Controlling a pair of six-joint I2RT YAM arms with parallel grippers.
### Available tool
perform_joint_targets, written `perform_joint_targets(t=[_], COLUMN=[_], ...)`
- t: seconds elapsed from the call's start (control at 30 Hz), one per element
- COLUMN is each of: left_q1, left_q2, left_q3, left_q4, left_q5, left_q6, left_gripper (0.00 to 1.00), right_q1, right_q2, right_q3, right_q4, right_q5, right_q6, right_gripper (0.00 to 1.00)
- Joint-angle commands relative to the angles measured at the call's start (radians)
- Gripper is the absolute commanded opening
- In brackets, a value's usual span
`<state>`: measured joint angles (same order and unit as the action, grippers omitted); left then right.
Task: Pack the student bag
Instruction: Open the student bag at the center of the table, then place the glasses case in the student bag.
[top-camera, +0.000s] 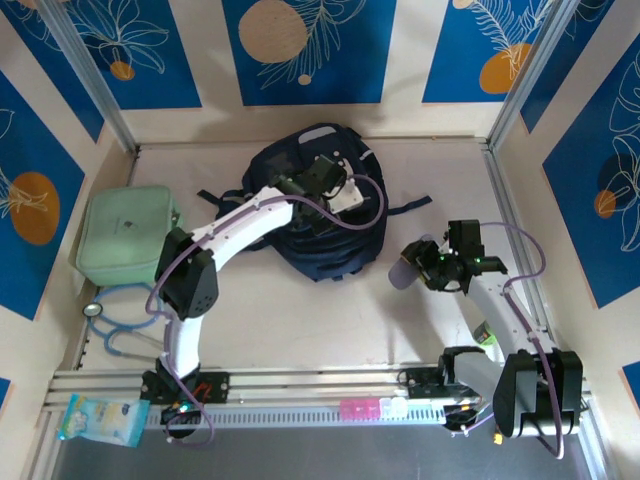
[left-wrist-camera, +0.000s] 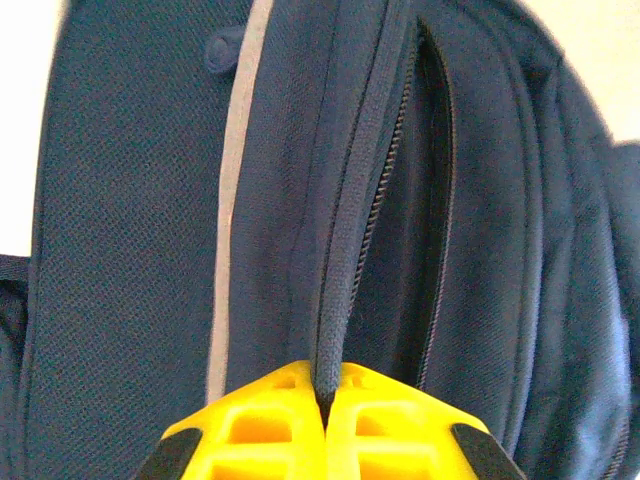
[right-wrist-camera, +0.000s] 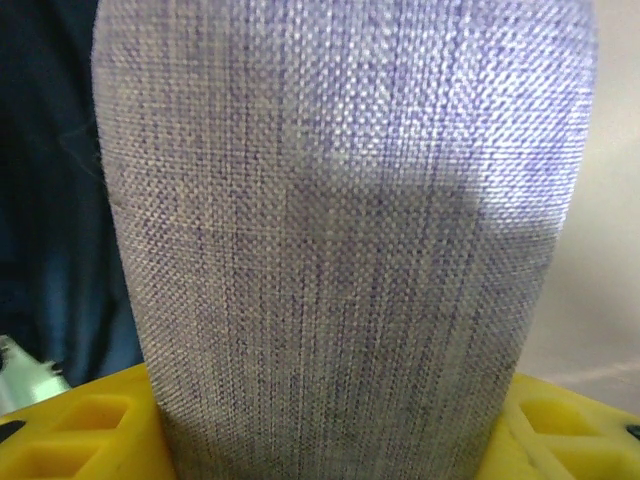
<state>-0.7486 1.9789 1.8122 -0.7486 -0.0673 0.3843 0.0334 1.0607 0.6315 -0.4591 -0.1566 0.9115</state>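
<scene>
While the bag (top-camera: 300, 250) lies mid-table toward the back, I have both grippers gripping.
My left gripper (left-wrist-camera: 325, 425) is pinched tight on a fold of the bag's fabric, just beside its gaping zip (left-wrist-camera: 385, 190); my right gripper (top-camera: 425, 268) sits to the bag's right, yellow fingers (right-wrist-camera: 70, 430) spread wide and clamped round a grey case (right-wrist-camera: 340, 220) of woven cloth; a mint case (top-camera: 125, 235) lies well to the left.

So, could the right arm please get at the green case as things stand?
Probably not: the green case lies far left, beyond the backpack and left arm, and the right gripper holds a grey pouch.
</scene>
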Motion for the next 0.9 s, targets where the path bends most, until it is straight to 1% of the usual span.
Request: perform_joint_targets(t=[0.0, 0.07, 0.13, 0.27, 0.33, 0.5, 0.6, 0.7, 0.8, 0.87], left_q1=[0.009, 0.009, 0.008, 0.011, 0.015, 0.037, 0.054, 0.065, 0.069, 0.071], left_q2=[-0.081, -0.08, -0.073, -0.056, -0.041, -0.006, -0.001, 0.004, 0.007, 0.008], left_q3=[0.069, 0.096, 0.131, 0.196, 0.243, 0.31, 0.313, 0.311, 0.308, 0.306], left_q4=[0.093, 0.12, 0.141, 0.17, 0.17, 0.166, 0.165, 0.163, 0.159, 0.161], left_q5=[0.173, 0.265, 0.319, 0.324, 0.331, 0.349, 0.359, 0.374, 0.377, 0.382], left_q6=[-0.15, -0.215, -0.273, -0.355, -0.396, -0.467, -0.497, -0.51, -0.51, -0.514], left_gripper=[0.0, 0.0, 0.0, 0.0, 0.0, 0.0, 0.0, 0.0, 0.0, 0.0], right_q1=[0.041, 0.076, 0.107, 0.142, 0.155, 0.179, 0.18, 0.189, 0.197, 0.201], right_q2=[0.005, 0.031, 0.064, 0.159, 0.236, 0.392, 0.454, 0.495, 0.516, 0.515], right_q3=[0.022, 0.055, 0.095, 0.168, 0.22, 0.362, 0.421, 0.459, 0.495, 0.494], right_q4=[0.161, 0.204, 0.246, 0.32, 0.349, 0.331, 0.32, 0.347, 0.321, 0.312], right_q5=[-0.124, -0.13, -0.129, -0.135, -0.153, -0.136, -0.147, -0.194, -0.218, -0.218], right_q6=[0.046, 0.063, 0.085, 0.166, 0.204, 0.249, 0.274, 0.272, 0.252, 0.246], right_gripper=[0.56, 0.56, 0.56, 0.57, 0.57, 0.56, 0.62, 0.75, 0.79, 0.8])
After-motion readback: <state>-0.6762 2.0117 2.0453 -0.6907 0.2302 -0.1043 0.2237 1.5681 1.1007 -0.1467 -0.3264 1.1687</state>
